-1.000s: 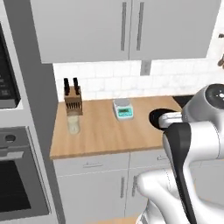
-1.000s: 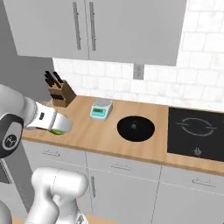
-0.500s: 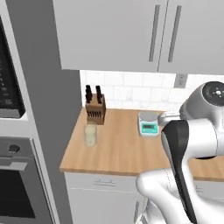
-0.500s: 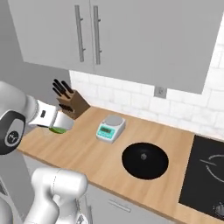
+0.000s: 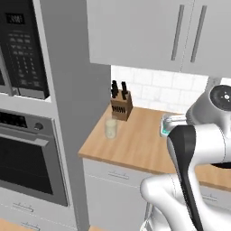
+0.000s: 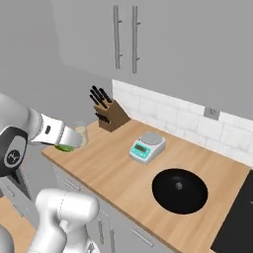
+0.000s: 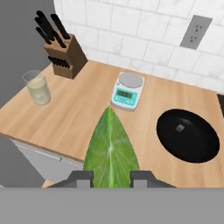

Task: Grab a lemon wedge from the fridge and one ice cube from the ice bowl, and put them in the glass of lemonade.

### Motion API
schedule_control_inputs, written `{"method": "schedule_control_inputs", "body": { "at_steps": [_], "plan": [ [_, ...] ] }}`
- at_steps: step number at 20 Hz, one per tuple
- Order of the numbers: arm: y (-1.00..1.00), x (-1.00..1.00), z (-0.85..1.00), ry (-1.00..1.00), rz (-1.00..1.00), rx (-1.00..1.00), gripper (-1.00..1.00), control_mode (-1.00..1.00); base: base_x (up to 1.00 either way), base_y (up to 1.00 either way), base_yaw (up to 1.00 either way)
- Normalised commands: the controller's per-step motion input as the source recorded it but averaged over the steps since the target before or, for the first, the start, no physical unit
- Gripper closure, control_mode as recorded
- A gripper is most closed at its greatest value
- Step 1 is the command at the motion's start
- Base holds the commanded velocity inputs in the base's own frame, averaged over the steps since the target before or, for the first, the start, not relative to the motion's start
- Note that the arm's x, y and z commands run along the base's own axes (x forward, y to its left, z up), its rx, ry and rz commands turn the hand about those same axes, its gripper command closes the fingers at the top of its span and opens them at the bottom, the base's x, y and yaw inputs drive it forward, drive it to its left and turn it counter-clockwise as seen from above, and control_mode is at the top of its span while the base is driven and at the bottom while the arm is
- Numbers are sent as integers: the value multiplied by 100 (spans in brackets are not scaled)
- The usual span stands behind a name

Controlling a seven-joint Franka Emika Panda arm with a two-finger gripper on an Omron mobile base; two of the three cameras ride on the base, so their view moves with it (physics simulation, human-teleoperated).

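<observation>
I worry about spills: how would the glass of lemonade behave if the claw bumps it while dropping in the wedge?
The glass of lemonade looks short and fairly wide, so likely steady. It is only part full, so probably light and apt to slide on the smooth counter. The lemon wedge in the claw looks small, so a big splash seems unlikely.

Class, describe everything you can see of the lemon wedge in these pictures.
The lemon wedge is a green, leaf-shaped sliver with pale veins and a pointed tip, looking more lime-coloured than yellow. It is held in the claw, its wide end pinched between the two dark fingertips, the tip pointing away toward the kitchen scale. It hangs above the wooden counter, touching nothing else. In the right base view it shows as a small green patch at the claw, close beside the glass of lemonade.
</observation>
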Motion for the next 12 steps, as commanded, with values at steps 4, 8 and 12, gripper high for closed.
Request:
{"method": "schedule_control_inputs", "body": {
  "at_steps": [4, 8, 12],
  "plan": [
    [0, 0, 0, 0, 0, 0, 100, 100, 38, 0, 48],
    [0, 1, 0, 0, 0, 0, 100, -100, 17, 0, 12],
    [0, 0, 0, 0, 0, 0, 100, -100, 0, 0, 0]
  ]
}}
